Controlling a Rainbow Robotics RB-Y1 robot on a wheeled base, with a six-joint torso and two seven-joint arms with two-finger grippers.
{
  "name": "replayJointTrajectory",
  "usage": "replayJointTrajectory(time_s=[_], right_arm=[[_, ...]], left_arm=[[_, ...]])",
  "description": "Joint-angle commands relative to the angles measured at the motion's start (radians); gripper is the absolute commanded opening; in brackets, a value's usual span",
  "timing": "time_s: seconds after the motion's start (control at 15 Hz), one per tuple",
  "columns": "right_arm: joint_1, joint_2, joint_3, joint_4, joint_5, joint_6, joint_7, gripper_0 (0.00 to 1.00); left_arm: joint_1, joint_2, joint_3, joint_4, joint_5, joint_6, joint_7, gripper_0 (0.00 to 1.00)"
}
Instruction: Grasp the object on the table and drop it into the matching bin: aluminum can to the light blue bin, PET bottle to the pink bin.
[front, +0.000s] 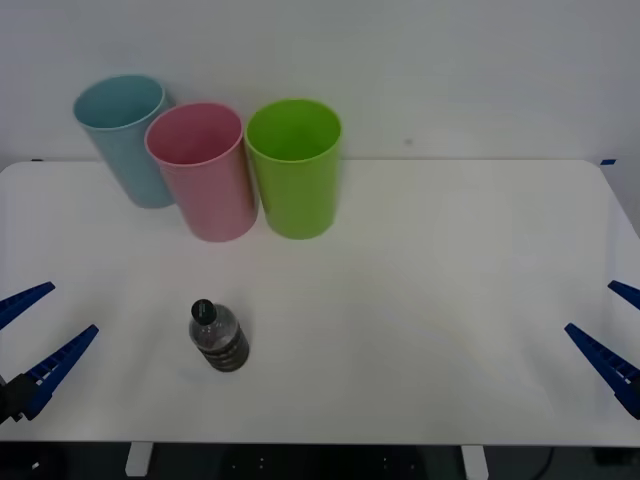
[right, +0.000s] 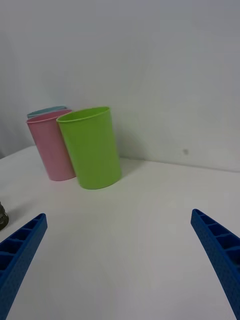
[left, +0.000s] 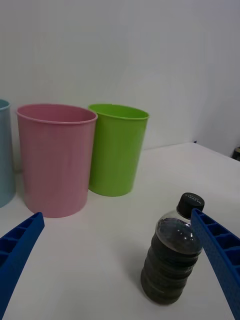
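The PET bottle (front: 217, 337) (left: 172, 250), small and clear with a black cap and dark contents, stands upright on the white table (front: 420, 290), front left of centre. Behind it, at the back left, stand the light blue bin (front: 128, 140) (left: 4, 155) and the pink bin (front: 203, 172) (left: 56, 159). My left gripper (front: 40, 330) (left: 120, 270) is open at the table's left front edge, a short way left of the bottle. Over at the right front edge, my right gripper (front: 615, 335) (right: 120, 265) is open and holds nothing. A sliver of the bottle (right: 3, 216) shows in the right wrist view.
A lime green bin (front: 295, 167) (right: 91, 148) (left: 117, 149) stands right of the pink one, the three bins close together in a row. The pink bin (right: 50, 145) nearly hides the blue bin (right: 46, 111) in the right wrist view. A white wall rises behind the table.
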Motion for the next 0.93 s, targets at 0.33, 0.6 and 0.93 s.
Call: replayJointTrajectory(time_s=[0.33,0.6,0.93], right_arm=[[0.0,0.0,0.0,0.0,0.0,0.0,0.0,1.0],[0.0,0.0,0.0,0.0,0.0,0.0,0.0,1.0],[0.0,0.0,0.0,0.0,0.0,0.0,0.0,1.0]], left_arm=[[-0.01,-0.024,-0.019,0.017,0.013,-0.004,-0.003,1.0],[0.002,-0.021,-0.034,0.018,0.003,-0.004,-0.014,1.0],[0.001,-0.023,-0.071,0.023,-0.074,-0.004,-0.034,1.0]])
